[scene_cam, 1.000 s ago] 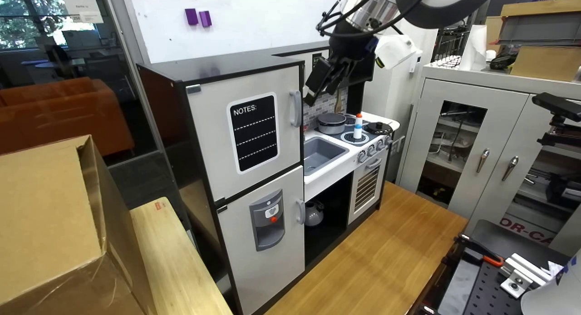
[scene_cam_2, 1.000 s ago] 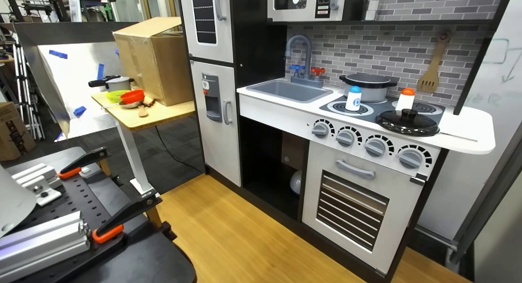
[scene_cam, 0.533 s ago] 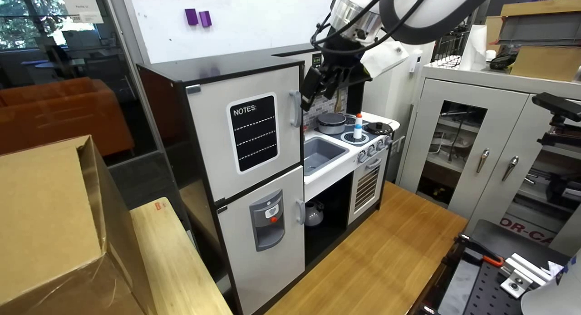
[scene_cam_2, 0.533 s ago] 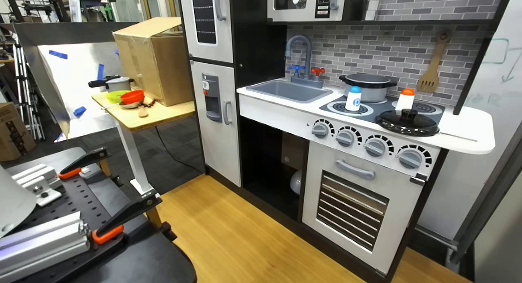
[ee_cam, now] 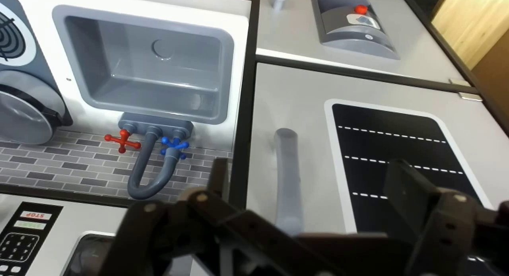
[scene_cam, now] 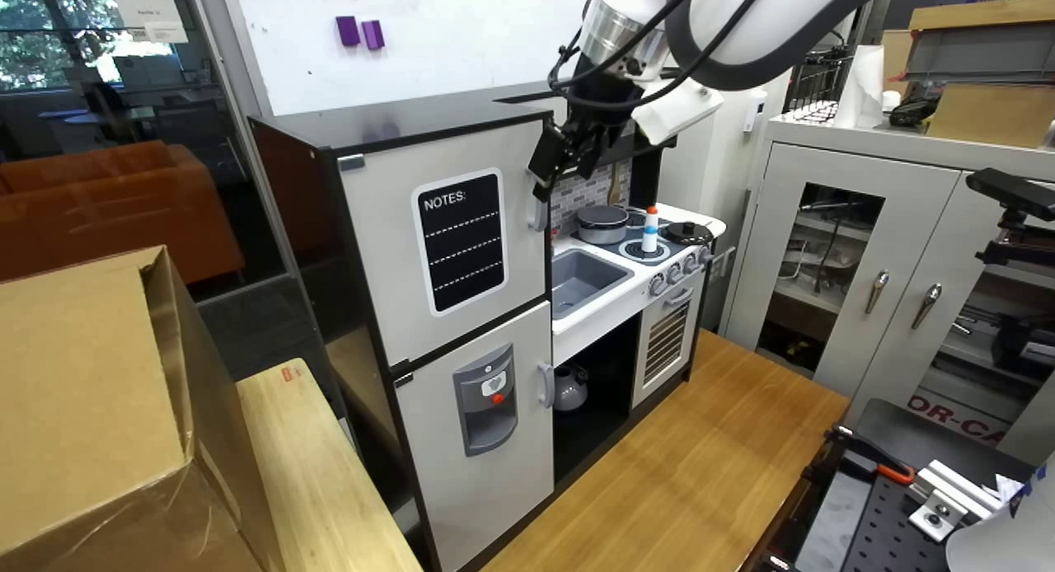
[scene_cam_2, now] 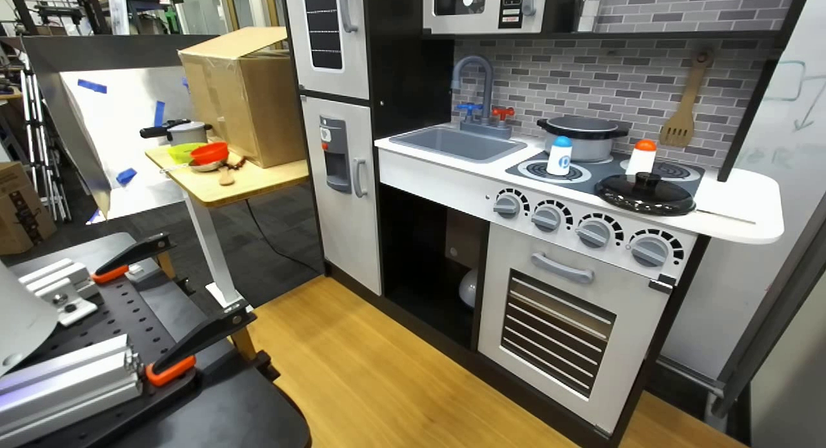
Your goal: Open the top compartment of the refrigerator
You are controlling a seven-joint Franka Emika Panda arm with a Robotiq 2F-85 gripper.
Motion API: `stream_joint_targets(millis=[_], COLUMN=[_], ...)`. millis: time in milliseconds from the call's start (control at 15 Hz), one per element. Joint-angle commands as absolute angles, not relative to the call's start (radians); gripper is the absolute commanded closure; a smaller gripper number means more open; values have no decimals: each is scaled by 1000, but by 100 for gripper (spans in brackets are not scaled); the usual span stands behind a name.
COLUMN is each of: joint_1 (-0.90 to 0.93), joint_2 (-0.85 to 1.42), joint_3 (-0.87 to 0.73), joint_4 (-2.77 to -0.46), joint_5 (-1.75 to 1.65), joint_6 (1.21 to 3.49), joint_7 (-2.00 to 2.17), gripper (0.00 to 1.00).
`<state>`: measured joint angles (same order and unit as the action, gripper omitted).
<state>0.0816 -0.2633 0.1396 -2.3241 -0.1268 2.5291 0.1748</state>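
I brought the gripper (ee_cam: 312,183) nearer the handle (ee_cam: 288,176) of the top compartment (scene_cam: 449,238), jaws spread wide, contact unclear.

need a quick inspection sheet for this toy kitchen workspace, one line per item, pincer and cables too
Surface: wooden base in front of the play kitchen; spills: nothing seen.
Job's things: refrigerator upright; its top compartment looks shut in both exterior views.
Clutter: grey pot, blue-topped bottle and orange-topped bottle on the cooktop; black lid at its front; red bowl and green bowl on the side table.
Pincer: open, nothing gripped; the wrist view shows the handle between its jaws, contact not discernible.
Cables: black cables looping along the arm; thin cord below the side table.
Surroundings: cardboard box on the side table, metal cabinet, whiteboard; people: nothing seen.
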Motion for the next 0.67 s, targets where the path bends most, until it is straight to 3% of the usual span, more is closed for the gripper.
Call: stream_joint_targets(millis=[0, 600], joint_1=[60, 68], joint_2=[-216, -176], joint_3=[153, 155], joint_4=[-2278, -2253], joint_5=[-164, -172], joint_6=[2508, 2496], joint_7=[198, 216], gripper=[0, 0])
